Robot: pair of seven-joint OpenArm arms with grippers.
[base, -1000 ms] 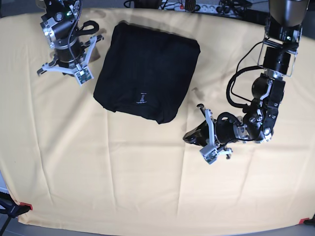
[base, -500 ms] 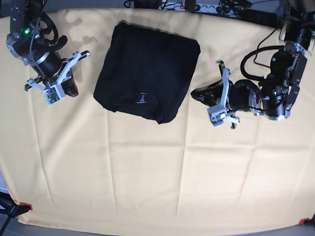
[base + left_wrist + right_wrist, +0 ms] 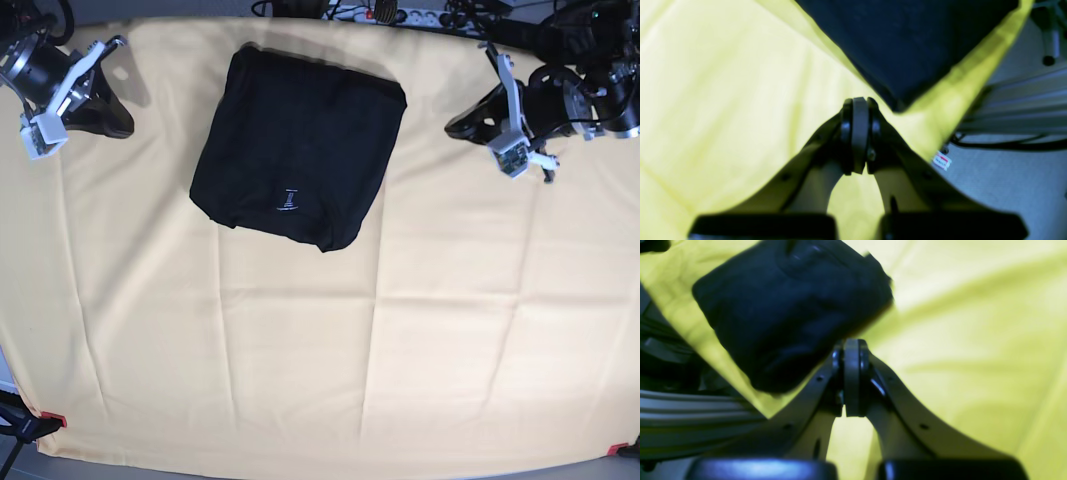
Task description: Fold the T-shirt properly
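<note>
T-shirt [image 3: 298,146] lying folded on yellow cloth [image 3: 300,350], around 12 o'clock. Left gripper [image 3: 470,123] hanging at 2 o'clock, right gripper [image 3: 118,122] at 10; both jaws pressed together, gripping nothing.

The left gripper [image 3: 468,124], a black two-finger claw with white printed side plates, sits at the right side of the base view, and its tips point toward the middle. Its wrist view shows both curved fingers [image 3: 844,133] pressed together. The right gripper [image 3: 112,122], built the same way, is at the upper left corner and points inward and down. Its fingers [image 3: 836,373] also meet tip to tip, although this wrist view is rather blurred. Neither gripper holds anything.
</note>
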